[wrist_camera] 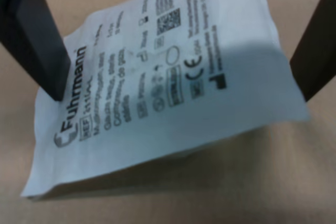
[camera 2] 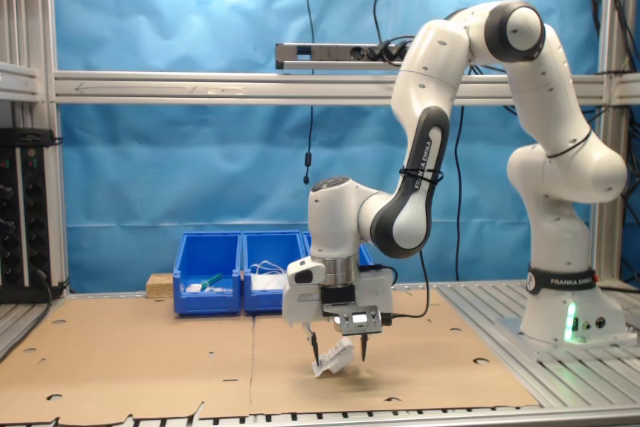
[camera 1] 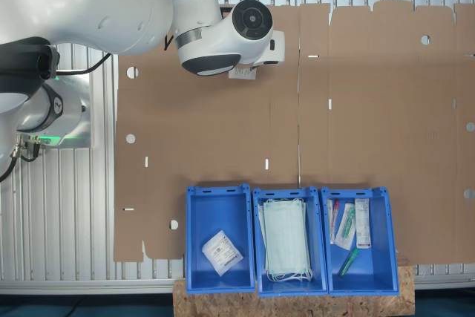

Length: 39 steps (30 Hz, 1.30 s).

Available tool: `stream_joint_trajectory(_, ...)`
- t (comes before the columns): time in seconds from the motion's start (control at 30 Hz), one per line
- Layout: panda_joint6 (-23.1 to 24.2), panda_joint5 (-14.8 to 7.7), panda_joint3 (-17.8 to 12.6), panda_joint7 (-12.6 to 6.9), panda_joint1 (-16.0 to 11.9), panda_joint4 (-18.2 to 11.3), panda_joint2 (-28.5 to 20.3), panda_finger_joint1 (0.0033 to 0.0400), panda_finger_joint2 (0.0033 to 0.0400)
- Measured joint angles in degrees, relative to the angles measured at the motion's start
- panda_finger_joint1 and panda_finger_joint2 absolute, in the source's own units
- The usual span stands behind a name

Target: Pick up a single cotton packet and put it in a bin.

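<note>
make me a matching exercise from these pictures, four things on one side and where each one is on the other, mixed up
Things:
1. cotton packet between the end effector fingers
2. second cotton packet
3. pale green face masks
4. syringe packets

Places:
A. middle blue bin
B. blue bin at the first exterior view's left
C. tilted, lifted partly off the cardboard sheet
D. blue bin at the first exterior view's right

Pairs: 1-C, 2-B, 3-A, 4-D
</note>
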Motion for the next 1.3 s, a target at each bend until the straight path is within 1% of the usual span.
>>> stream_joint_trajectory(0.37, 0.5, 0.0, 0.0, 0.30, 0.0, 0.2, 1.1, 0.0400, 0.0400)
stream_joint_trajectory(1.3, 0.8, 0.0, 0.0, 0.38, 0.0, 0.3, 1.3, 0.0400, 0.0400)
